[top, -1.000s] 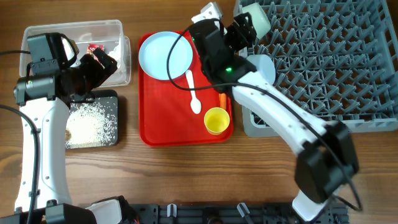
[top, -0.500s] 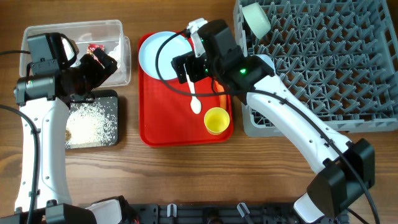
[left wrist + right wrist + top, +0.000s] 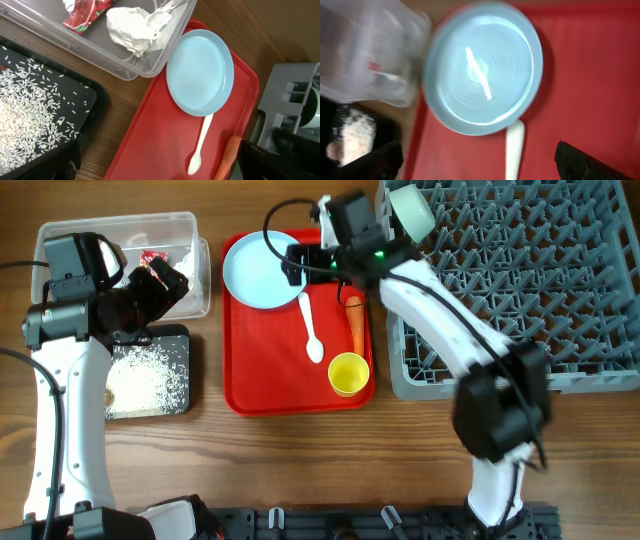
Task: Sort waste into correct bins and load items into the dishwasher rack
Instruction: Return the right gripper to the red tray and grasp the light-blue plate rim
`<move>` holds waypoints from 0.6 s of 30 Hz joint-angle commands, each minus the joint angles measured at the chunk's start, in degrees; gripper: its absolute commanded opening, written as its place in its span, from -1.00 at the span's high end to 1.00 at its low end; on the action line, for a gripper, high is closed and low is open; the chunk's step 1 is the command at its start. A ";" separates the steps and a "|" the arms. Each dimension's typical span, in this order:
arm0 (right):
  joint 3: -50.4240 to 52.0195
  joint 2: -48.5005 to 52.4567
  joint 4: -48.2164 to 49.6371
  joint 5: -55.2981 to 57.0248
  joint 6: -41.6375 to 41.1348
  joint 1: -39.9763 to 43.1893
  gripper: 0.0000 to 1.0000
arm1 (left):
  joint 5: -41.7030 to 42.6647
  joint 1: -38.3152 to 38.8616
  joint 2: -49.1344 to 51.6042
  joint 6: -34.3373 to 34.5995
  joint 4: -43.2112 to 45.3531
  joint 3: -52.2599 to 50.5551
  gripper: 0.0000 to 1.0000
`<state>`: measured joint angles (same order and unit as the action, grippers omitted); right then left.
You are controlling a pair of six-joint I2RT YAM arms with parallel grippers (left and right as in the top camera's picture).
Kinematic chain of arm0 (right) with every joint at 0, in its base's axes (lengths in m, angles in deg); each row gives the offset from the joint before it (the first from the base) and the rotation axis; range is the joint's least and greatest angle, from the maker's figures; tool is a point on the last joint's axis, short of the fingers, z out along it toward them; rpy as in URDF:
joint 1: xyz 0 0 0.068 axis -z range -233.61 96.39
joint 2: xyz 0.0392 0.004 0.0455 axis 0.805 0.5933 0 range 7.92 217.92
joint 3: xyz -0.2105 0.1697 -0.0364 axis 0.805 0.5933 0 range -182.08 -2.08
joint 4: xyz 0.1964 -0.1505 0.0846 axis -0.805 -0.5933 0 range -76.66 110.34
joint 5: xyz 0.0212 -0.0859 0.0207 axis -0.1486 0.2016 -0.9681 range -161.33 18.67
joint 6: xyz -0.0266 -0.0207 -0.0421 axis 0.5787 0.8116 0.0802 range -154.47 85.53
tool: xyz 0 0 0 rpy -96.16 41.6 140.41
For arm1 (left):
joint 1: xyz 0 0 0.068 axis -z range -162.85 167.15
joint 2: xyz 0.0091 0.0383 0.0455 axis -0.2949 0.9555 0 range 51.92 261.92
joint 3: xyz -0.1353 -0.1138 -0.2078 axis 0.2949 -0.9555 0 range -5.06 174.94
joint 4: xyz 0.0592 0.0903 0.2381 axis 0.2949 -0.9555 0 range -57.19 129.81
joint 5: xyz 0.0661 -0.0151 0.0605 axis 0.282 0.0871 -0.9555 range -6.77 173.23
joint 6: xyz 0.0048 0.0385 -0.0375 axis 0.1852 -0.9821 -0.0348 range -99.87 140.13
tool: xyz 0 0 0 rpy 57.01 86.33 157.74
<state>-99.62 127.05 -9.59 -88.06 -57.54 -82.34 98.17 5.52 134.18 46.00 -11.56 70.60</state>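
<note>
Right gripper (image 3: 296, 262) has been swung off the rack (image 3: 520, 270) — bowl (image 3: 411, 210) left in its corner — and is held wide open over the plate (image 3: 258, 270) on the tray (image 3: 270, 370), likely next; left gripper (image 3: 165, 280) is spread empty too.

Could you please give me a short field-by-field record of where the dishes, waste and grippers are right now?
red tray: holds plate, white spoon, carrot, yellow cup
clear tub: red wrapper and white tissue inside
black tray: loose rice
rack: mint-green bowl in the corner nearest the plate
left gripper: open, by the tub's edge
right gripper: open, above the plate
</note>
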 commanded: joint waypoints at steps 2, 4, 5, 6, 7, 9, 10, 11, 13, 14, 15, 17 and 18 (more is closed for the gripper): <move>0.07 5.75 2.16 -4.50 -10.69 0.85 -0.99 | 0.68 -0.15 0.37 0.31 0.11 0.33 -1.00; 0.33 6.99 4.11 -4.26 -13.03 0.63 -0.89 | 0.68 -0.15 0.37 0.31 0.11 0.33 -1.00; 0.48 7.58 5.46 -3.61 -12.94 0.26 -0.76 | 0.68 -0.15 0.37 0.31 0.11 0.33 -1.00; 0.48 8.09 5.99 -2.45 -13.07 -0.09 -0.64 | 0.68 -0.15 0.37 0.31 0.11 0.33 -1.00; 0.48 8.59 6.49 -0.74 -13.18 -0.66 -0.57 | 0.68 -0.15 0.37 0.31 0.11 0.33 -1.00; 0.48 9.60 6.88 3.41 -13.68 -1.92 -0.47 | 0.68 -0.15 0.37 0.31 0.11 0.33 -1.00; 0.48 9.81 6.95 5.22 -14.53 -2.49 -0.46 | 0.68 -0.15 0.37 0.31 0.11 0.33 -1.00; 0.48 10.14 6.97 6.95 -14.60 -3.08 -0.43 | 0.68 -0.15 0.37 0.31 0.11 0.33 -1.00; 0.48 10.80 7.37 10.14 -14.64 -4.22 -0.38 | 0.68 -0.15 0.37 0.31 0.11 0.33 -1.00; 0.48 11.15 7.48 11.65 -14.64 -4.63 -0.35 | 0.68 -0.15 0.37 0.33 0.11 0.33 -1.00; 0.48 11.39 7.48 12.70 -14.69 -4.76 -0.33 | 0.68 -0.15 0.37 0.31 0.11 0.33 -1.00; 0.48 11.76 7.41 13.90 -15.63 -4.79 -0.29 | 0.68 -0.15 0.37 0.31 0.11 0.33 -1.00; 0.48 11.96 7.37 14.53 -16.59 -4.79 -0.26 | 0.68 -0.15 0.37 0.31 0.09 0.33 -1.00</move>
<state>-99.09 137.15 -2.31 -79.47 -71.35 -87.32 98.17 5.52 134.18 46.00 -11.54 70.60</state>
